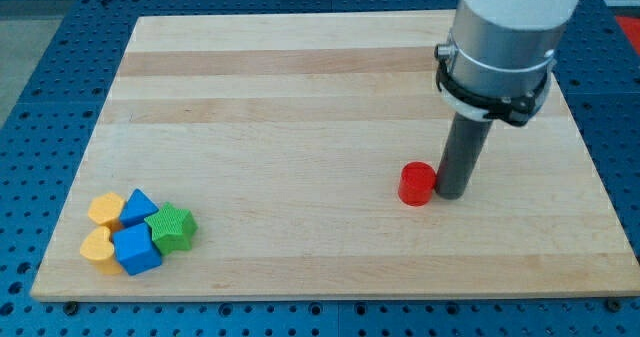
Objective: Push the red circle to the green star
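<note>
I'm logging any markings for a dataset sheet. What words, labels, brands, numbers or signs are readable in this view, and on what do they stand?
None: no readable text, number or sign shows anywhere.
The wooden board, the red circle, the green star and the blue and yellow blocks beside it are plain.
The arm's pale housing and the rod down to my tip, touching the red circle on the view's right, bear no label.

Counter (300,97): you see pale wooden board, light and darker strips.
Surround (40,67): blue perforated metal plate on every side.
Light: even, soft.
</note>
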